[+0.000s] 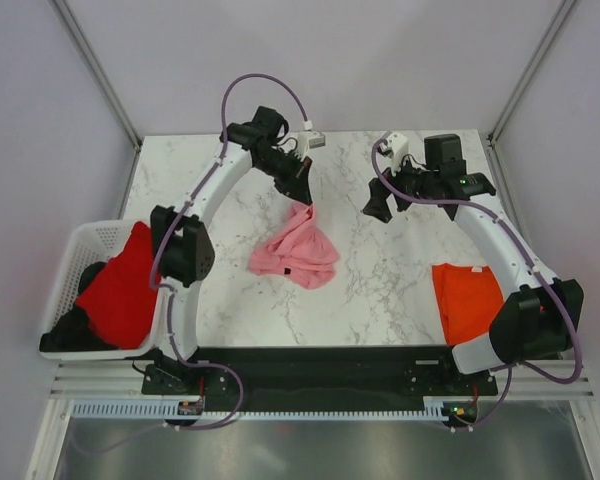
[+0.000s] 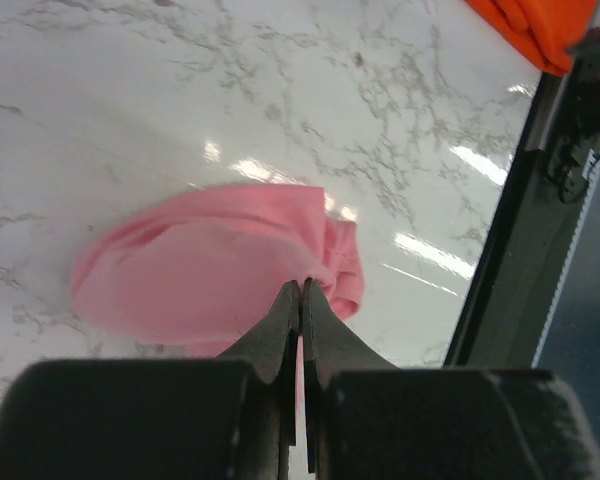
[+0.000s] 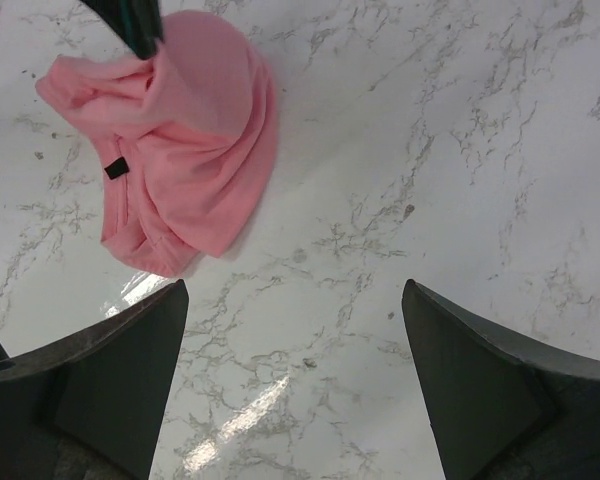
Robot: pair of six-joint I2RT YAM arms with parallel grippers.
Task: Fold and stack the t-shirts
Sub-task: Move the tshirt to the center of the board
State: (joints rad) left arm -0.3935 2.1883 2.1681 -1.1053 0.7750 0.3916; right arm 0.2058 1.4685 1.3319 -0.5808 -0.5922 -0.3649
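**Pink t-shirt pinched up by one edge; roughly a third of the job looks done.**

The left hand is clamped shut on an upper edge of the pink t-shirt. The shirt hangs bunched from the hand, with its lower folds resting on the counter. The right hand hovers to the right of the pink t-shirt, apart from it, with its jaws wide and nothing in them. Well to the right of the pink t-shirt lies the orange t-shirt, flat and compact (it looks folded, though the right arm hides part of it). Well to the left of the pink t-shirt, the red t-shirt sits crumpled in the white basket. By my judgement one shirt is folded. The pink one needs spreading and folding, the red one needs everything, and no stack exists yet.
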